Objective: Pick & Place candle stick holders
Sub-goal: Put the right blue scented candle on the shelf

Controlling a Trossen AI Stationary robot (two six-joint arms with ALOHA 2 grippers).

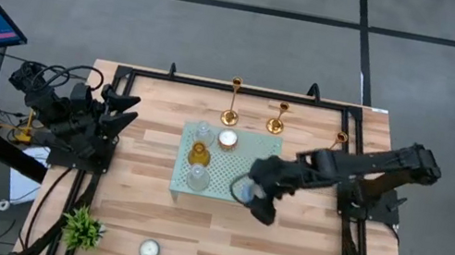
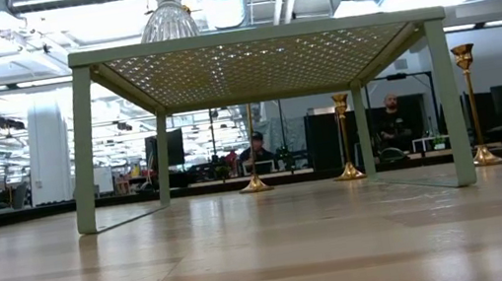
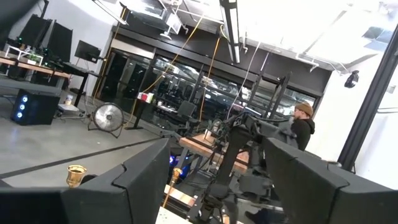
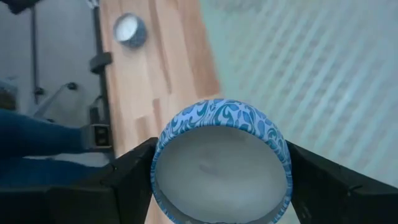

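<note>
The wooden table [image 1: 283,240] carries a pale green perforated stand [image 1: 241,186] at its middle. The right gripper [image 1: 246,190] hangs over the stand's near right corner, clenched around a blue patterned tin candle [image 4: 221,163], likely for placing there. The left gripper [image 1: 123,109] waits at the left edge, fingers apart. The three candle stick holders [image 1: 233,100] stand untouched along the far edge.

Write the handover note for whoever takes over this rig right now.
Right claw: shut on a blue-patterned tealight candle, held above the near right corner of the green perforated stand.
Left claw: open, parked at the table's left edge.
All three gold candle stick holders stand upright along the far edge of the table, two behind the stand and one off to its right.
Done: no candlestick placed.
Left: pick and place all three.
</note>
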